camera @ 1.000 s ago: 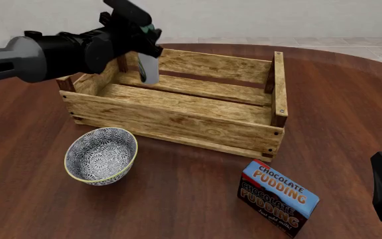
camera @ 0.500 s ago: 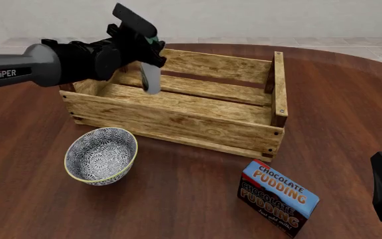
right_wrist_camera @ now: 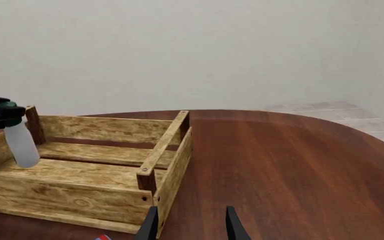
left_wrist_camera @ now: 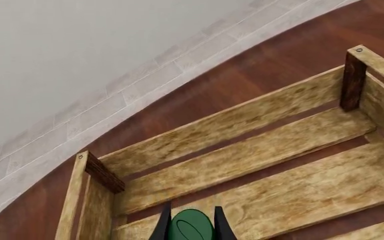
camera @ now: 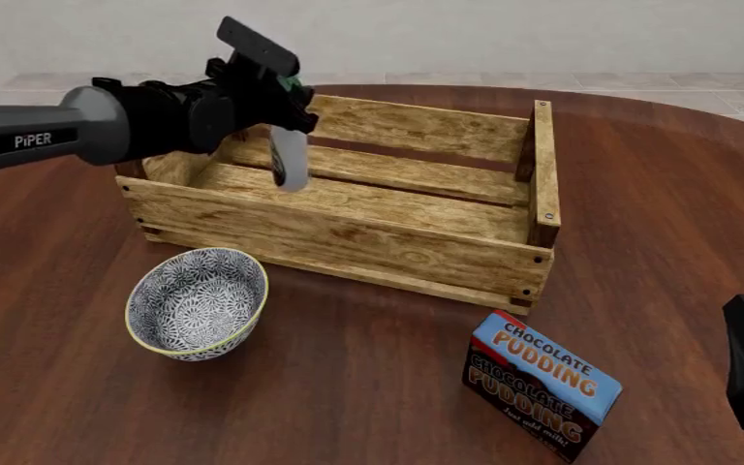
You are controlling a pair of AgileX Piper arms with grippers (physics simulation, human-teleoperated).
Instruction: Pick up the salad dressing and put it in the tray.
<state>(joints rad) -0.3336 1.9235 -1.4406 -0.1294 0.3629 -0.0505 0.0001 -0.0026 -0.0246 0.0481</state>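
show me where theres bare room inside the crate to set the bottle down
The whole slatted floor of the tray is bare, widest toward its right end posts. The left claw holds the salad dressing over the left end, close to the corner post, the tightest spot.

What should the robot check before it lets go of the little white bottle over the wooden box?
1. Left pincer grips the salad dressing by its green cap: ok.
2. Bottle hangs over the inside of the tray, not over its rim: ok.
3. Bottle's bottom touching the tray floor: cannot tell; it looks slightly above.
4. Bottle upright: not ok, a bit tilted.
5. Nothing lying on the tray floor under the bottle: ok.
6. Right pincer away from the tray, open, holding nothing: ok.
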